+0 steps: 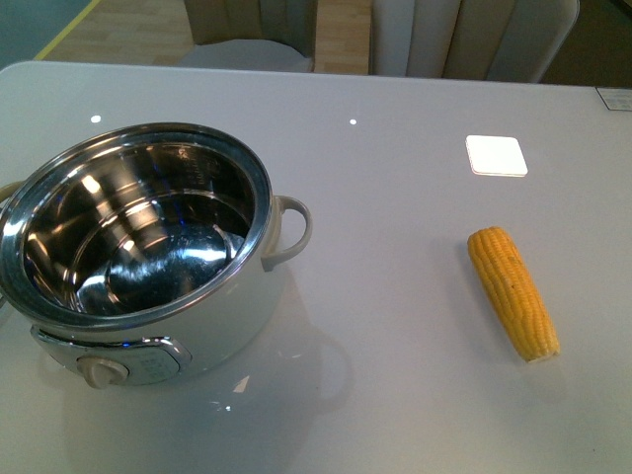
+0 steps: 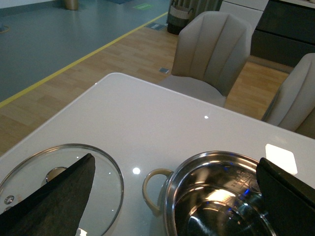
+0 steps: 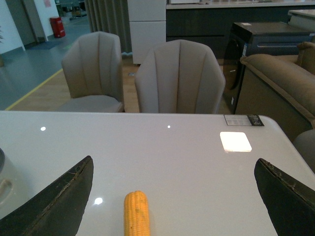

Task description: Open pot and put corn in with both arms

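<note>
The white pot (image 1: pixel 148 247) stands open at the table's left, its steel inside empty; no lid on it. The yellow corn (image 1: pixel 512 291) lies on the table at the right, apart from the pot. No arm shows in the front view. In the left wrist view my left gripper (image 2: pixel 174 206) is open above the pot's rim (image 2: pixel 197 162) and handle (image 2: pixel 152 189), with the glass lid (image 2: pixel 64 187) lying flat on the table beside the pot. In the right wrist view my right gripper (image 3: pixel 174 196) is open and empty, with the corn (image 3: pixel 136 214) between its fingers' lines.
A white square patch (image 1: pixel 496 155) shows on the table behind the corn. Beige chairs (image 3: pixel 179 78) stand along the table's far edge. A small label (image 3: pixel 243 120) sits at the far right corner.
</note>
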Tool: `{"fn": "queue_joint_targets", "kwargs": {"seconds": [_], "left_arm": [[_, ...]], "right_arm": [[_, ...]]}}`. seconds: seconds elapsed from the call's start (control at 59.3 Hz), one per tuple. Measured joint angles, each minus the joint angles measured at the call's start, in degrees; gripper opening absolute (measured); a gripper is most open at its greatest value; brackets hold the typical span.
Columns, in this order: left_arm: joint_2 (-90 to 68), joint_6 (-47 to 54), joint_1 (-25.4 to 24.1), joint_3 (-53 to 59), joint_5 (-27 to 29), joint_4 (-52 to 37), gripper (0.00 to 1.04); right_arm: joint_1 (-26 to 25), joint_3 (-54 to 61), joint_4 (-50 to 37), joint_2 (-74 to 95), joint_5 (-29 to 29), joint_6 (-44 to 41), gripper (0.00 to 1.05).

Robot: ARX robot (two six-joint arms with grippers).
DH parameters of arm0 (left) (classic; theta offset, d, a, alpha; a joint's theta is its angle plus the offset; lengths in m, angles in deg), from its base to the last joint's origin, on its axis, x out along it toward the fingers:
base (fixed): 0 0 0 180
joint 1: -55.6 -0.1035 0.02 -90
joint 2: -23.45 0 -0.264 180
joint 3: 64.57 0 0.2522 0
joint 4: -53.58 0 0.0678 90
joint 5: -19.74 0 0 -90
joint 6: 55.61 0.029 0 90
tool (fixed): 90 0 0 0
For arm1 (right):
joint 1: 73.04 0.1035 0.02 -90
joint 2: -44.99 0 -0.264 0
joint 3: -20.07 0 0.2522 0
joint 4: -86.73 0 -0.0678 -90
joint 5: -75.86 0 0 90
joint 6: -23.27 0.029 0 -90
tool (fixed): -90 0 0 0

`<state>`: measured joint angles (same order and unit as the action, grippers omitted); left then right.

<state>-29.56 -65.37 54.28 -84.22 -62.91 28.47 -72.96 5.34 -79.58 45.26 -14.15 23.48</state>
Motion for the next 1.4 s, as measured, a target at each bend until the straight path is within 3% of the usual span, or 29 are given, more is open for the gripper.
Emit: {"fn": "queue_joint_targets", "kwargs": {"seconds": [0.051, 0.101, 0.489, 0.793, 1.4], "left_arm": [[-0.5, 3.5, 0.6, 2.4, -5.1, -8.5, 0.83], [0.8, 5.9, 1.3, 3.1, -7.5, -9.3, 0.74], [17.9, 8.9, 1.3, 5.2, -7.3, 4.7, 0.03], [28.8, 9.1, 1.3, 5.2, -7.3, 14.8, 0.03], [41.3, 9.1, 1.3, 5.2, -7.3, 27.1, 0.03]], "right_arm": [[0.0, 0.0, 0.0, 0.0, -0.1, 0.0, 0.96], [0.0, 0.0, 0.0, 0.0, 0.0, 0.0, 0.96], [0.0, 0.0, 0.0, 0.0, 0.0, 0.0, 0.96], [0.0, 0.0, 0.0, 0.0, 0.0, 0.0, 0.96], [0.0, 0.0, 0.0, 0.0, 0.0, 0.0, 0.96]]}}
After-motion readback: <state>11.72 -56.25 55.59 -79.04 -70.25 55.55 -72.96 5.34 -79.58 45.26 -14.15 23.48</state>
